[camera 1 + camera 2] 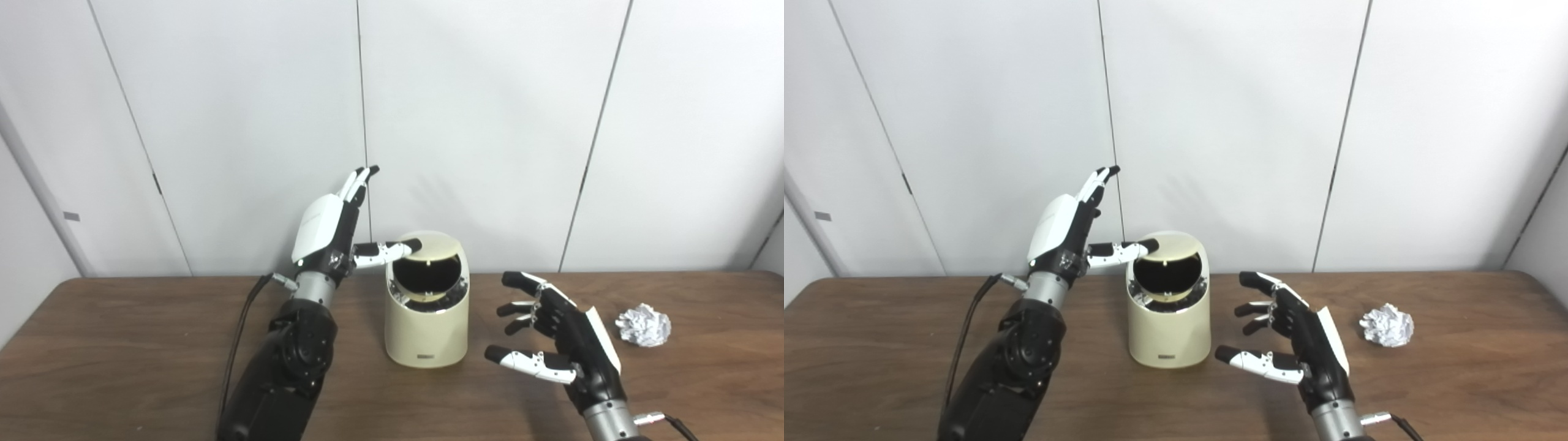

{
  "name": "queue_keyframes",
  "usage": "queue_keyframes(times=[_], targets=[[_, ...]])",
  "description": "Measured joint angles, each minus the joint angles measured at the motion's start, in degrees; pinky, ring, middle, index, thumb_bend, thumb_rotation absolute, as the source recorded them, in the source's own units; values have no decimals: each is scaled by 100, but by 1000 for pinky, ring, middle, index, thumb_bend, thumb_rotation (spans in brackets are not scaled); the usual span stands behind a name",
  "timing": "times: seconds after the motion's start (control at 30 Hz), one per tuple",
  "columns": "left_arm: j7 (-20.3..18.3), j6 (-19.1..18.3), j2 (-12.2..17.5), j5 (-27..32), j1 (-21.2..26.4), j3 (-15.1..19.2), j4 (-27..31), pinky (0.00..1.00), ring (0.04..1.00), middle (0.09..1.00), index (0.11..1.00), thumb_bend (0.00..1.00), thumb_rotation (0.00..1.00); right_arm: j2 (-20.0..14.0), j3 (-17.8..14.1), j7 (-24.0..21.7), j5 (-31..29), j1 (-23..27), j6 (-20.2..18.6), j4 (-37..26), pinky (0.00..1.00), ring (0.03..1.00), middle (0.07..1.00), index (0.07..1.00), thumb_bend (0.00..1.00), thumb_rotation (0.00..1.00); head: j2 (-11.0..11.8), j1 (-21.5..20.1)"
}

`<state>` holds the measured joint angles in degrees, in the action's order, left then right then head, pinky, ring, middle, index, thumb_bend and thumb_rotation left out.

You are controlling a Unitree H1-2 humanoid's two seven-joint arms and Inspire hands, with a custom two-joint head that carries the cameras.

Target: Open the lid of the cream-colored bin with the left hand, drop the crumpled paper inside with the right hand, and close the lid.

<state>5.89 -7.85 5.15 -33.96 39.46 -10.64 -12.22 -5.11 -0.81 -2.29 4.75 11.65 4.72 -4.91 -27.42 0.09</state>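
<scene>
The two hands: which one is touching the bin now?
The left hand: its thumb rests on the bin's lid edge. The right hand is open beside the bin, apart from it.

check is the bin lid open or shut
Open. The lid is partly raised, the bin shows a dark opening, and the left hand has its thumb on the lid's edge.

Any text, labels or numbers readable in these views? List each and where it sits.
Nothing can be read.
Small dark label low on the front of the bin: too small and blurred to read.
Small grey tag on the wall at the left: no legible text.
Crumpled paper, left hand, right hand: no visible markings.
</scene>
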Motion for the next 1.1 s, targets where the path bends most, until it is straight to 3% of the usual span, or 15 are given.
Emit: queue_keyframes(times=[0.2, 0.4, 0.57, 0.63, 0.7, 0.87, 1.1], targets=[[-49, 10, -103, 922, -227, 567, 176, 688, 867, 936, 969, 763, 335, -1, -4, 0, 1, -2, -4, 0, 475, 618, 797, 751, 697, 167, -9, 9], [-404, -8, -258, 1966, -761, 910, 649, 774, 877, 904, 925, 721, 353, -4, -14, 0, 2, -5, -6, 0, 469, 616, 800, 748, 701, 176, -9, 18], [-495, 228, -283, 2505, -1113, 975, 819, 737, 844, 872, 907, 726, 363, -9, -27, 0, -1, -7, -5, 0, 461, 617, 798, 744, 706, 186, -9, 26], [-500, 304, -287, 2601, -1275, 979, 864, 652, 814, 866, 917, 722, 380, -18, -39, 0, 0, -8, -6, 0, 469, 616, 797, 743, 703, 180, -17, 44], [-517, 383, -289, 2749, -1442, 999, 912, 631, 799, 865, 924, 742, 398, -28, -46, 0, 1, -8, -6, 0, 474, 617, 797, 742, 703, 182, -18, 44], [-630, 423, -377, 3283, -1764, 1174, 1075, 645, 803, 884, 938, 813, 435, -44, -70, -1, -6, -10, -7, 0, 475, 619, 801, 745, 708, 192, -26, 70], [-597, 472, -476, 3424, -2122, 1209, 1165, 660, 817, 900, 937, 777, 398, -120, -89, -12, -72, -14, -5, 88, 477, 618, 802, 747, 720, 202, 0, 62]])
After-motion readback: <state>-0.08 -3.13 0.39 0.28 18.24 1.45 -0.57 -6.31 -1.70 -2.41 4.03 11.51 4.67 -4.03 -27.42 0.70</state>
